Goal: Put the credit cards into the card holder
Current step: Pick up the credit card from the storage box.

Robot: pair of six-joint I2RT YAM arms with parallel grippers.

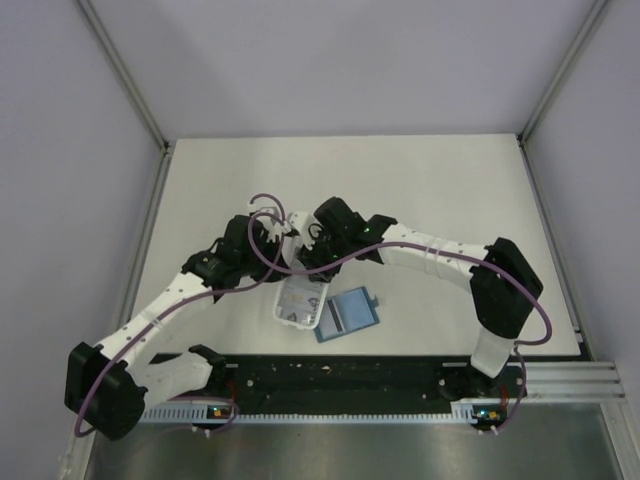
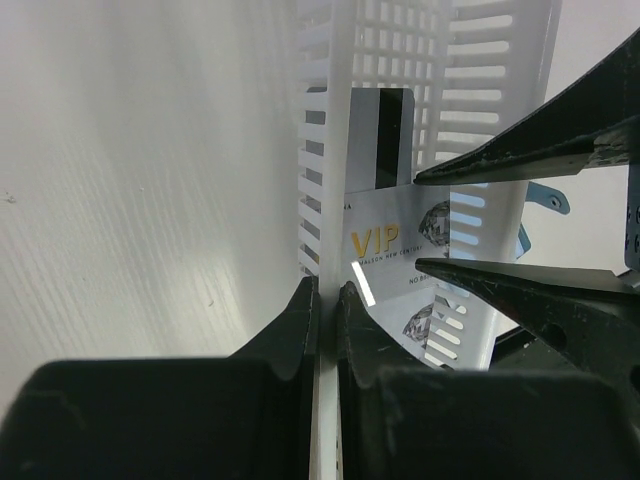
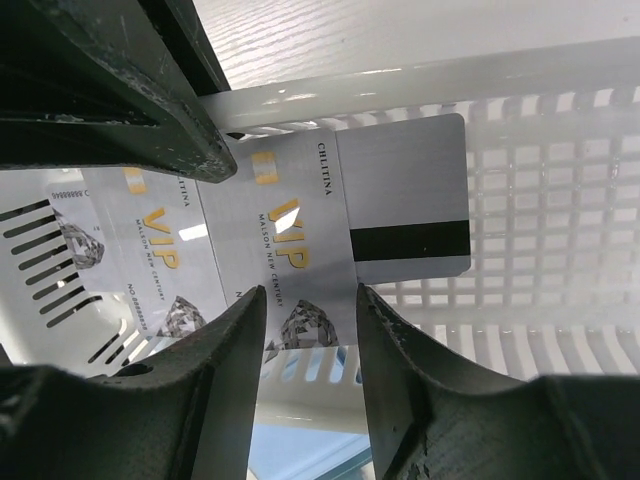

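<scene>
**Right gripper**: jaws are held partly open, one finger on each side of the lower end of the right VIP card. Whether the pads press the card's edges cannot be told; no lift is shown.

**Left gripper**: jaws are pinched together on the slatted side wall of the white tray, which is seen as a thin white strip between the two fingers.

**Credit cards**: four are seen lying inside the tray, overlapped in a fan.
- The right VIP card is silver with gold lettering and a diamond picture.
- The middle and left VIP cards are of the same design, each partly covered by the next one.
- The striped card is laid reverse side up, with its black band showing, against the tray's grid floor.

**Card holder**: teal, laid flat on the table just beside the tray's right side. It is apart from both grippers.

**Arms**: both are reached inward over the tray from opposite sides, and their fingers are brought close together there.
</scene>
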